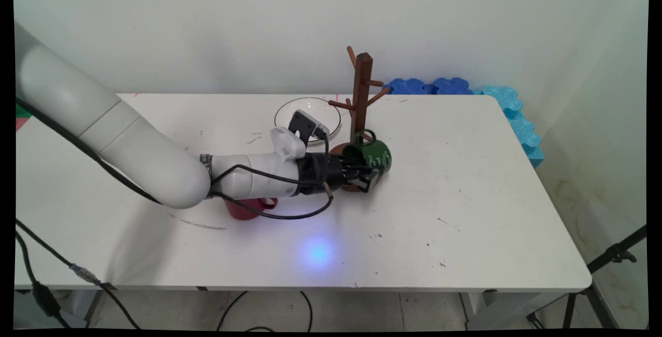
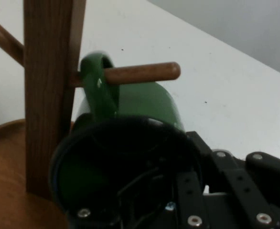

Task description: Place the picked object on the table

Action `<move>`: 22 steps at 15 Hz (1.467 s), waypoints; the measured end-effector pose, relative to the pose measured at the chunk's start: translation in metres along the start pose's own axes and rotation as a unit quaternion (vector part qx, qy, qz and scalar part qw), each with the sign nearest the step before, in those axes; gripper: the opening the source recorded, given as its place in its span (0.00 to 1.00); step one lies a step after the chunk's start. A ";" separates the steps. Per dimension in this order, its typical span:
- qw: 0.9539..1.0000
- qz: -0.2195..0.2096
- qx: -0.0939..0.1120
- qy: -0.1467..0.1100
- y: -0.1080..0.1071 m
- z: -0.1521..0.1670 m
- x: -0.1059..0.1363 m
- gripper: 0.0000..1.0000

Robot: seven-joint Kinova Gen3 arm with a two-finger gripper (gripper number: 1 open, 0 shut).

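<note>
Nearest the lens, the bench's (image 1: 465,233) front edge ran bare and white, and just beyond it a red mug (image 1: 247,208) sat tucked under the arm's forearm, partly hidden. Up the middle, the end effector (image 1: 366,178) reached in low from the left and was clamped on the green mug (image 1: 376,155), one finger inside the mouth and the other outside the wall, as the hand view showed with the dark opening right against the linkage. That green mug lay tipped on its side at the foot of the wooden mug tree (image 1: 360,100), its handle (image 2: 98,88) looped over a low peg (image 2: 140,74), hard up against the post. The tree's round base (image 2: 8,176) rested on the bench beneath the mug. Behind the wrist lay a white plate (image 1: 289,108), just beside the tree. Blue foam blocks (image 1: 517,115) lined the bench's far right corner, well apart from the action.
</note>
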 end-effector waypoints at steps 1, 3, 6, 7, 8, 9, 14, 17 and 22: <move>1.000 0.000 -0.002 0.001 0.001 0.000 0.001 0.00; 1.000 -0.001 -0.005 0.004 0.003 -0.001 0.003 0.00; 1.000 -0.002 -0.012 0.008 0.008 -0.004 0.007 0.00; 1.000 -0.002 -0.014 0.008 0.009 -0.005 0.008 0.00; 1.000 -0.003 -0.017 0.009 0.012 -0.007 0.009 0.00; 1.000 -0.003 -0.021 0.010 0.015 -0.010 0.011 0.00; 0.999 -0.006 -0.042 0.007 0.030 -0.027 0.017 0.00; 0.999 -0.007 -0.053 0.005 0.038 -0.038 0.021 0.00; 0.995 0.009 -0.095 -0.034 0.052 -0.066 0.027 0.00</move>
